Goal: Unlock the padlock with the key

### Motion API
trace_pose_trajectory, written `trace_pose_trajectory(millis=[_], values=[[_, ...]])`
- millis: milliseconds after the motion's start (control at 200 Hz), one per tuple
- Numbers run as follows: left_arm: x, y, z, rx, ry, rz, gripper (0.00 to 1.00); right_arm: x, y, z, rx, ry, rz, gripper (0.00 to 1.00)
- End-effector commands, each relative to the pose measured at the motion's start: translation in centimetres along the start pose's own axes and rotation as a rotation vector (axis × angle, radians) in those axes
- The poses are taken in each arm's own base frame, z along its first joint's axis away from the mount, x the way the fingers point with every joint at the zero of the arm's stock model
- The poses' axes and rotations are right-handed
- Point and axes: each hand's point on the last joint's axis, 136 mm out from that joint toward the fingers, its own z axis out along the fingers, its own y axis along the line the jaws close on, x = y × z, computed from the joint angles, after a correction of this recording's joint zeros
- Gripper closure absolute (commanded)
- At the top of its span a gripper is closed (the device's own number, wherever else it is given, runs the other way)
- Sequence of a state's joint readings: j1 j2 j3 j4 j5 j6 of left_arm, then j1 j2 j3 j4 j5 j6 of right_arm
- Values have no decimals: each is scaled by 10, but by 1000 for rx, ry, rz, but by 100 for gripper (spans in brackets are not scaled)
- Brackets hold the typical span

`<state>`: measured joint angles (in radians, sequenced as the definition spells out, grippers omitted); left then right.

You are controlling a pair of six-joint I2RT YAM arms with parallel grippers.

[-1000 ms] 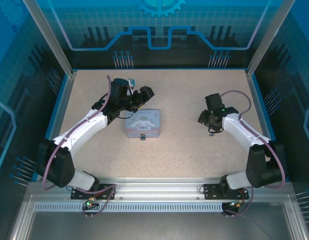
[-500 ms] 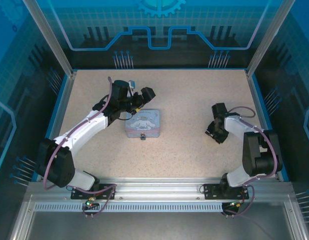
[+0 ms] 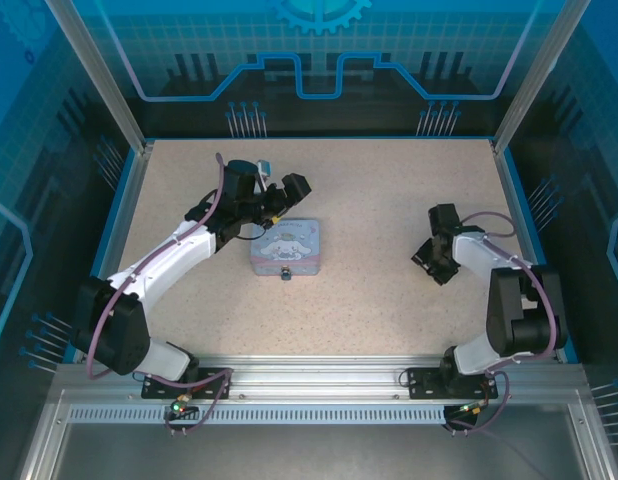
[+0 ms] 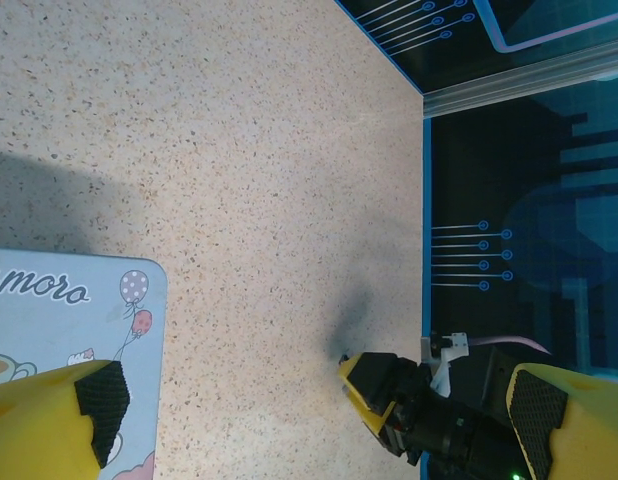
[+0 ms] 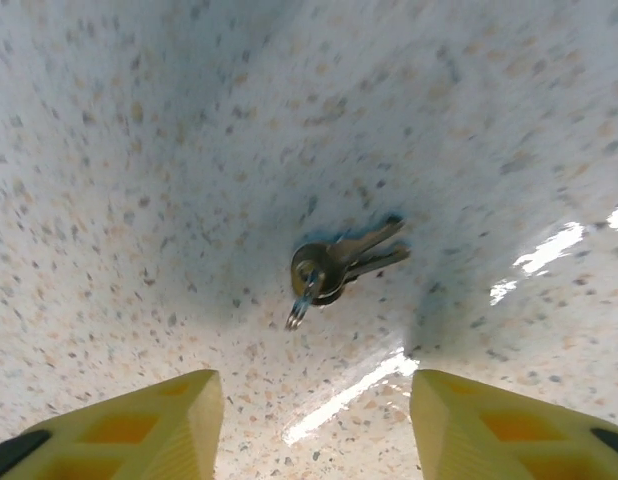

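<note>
- Right gripper (image 5: 311, 400) is released, jaws apart. The small grey metal key (image 5: 339, 265), apparently ringed with a second, lies just ahead, with open speckled table (image 5: 139, 150) around it.
- Left gripper (image 4: 314, 400) is spread wide and grasps nothing, one finger over the pastel rectangular tin's (image 4: 59, 330) corner. The tiny dark padlock (image 3: 285, 273) sits at the tin's near side, barely legible.

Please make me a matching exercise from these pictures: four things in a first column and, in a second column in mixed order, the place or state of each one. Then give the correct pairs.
Column one:
1. key
2. padlock
3. tin box
4. left gripper

Column two:
a. wide open, holding nothing, by a corner of the tin box
b. near the middle of the table, pastel lid facing up
c. lying on the table, just ahead of the open right gripper
d. small and dark, at the near edge of the tin box

Pairs: 1-c, 2-d, 3-b, 4-a
</note>
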<state>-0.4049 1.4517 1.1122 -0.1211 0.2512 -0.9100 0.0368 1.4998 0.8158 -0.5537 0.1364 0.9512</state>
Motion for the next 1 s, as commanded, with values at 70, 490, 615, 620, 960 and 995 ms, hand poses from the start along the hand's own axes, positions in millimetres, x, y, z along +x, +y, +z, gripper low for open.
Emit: trace_pose_trajectory(millis=[70, 490, 615, 620, 960, 995], values=[[2, -12, 6, 46, 16, 11, 1, -14, -10, -7, -10, -9, 88, 43], [2, -12, 16, 49, 42, 4, 1, -12, -1, 19, -21, 71, 170, 49], [2, -12, 19, 51, 44, 1, 1, -13, -1, 21, -10, 72, 182, 52], [2, -12, 19, 51, 44, 1, 1, -13, -1, 22, -9, 72, 182, 52], [3, -12, 23, 56, 55, -5, 1, -26, 5, 23, -7, 65, 153, 86], [3, -12, 23, 57, 55, -6, 1, -26, 7, 24, -16, 69, 138, 97]])
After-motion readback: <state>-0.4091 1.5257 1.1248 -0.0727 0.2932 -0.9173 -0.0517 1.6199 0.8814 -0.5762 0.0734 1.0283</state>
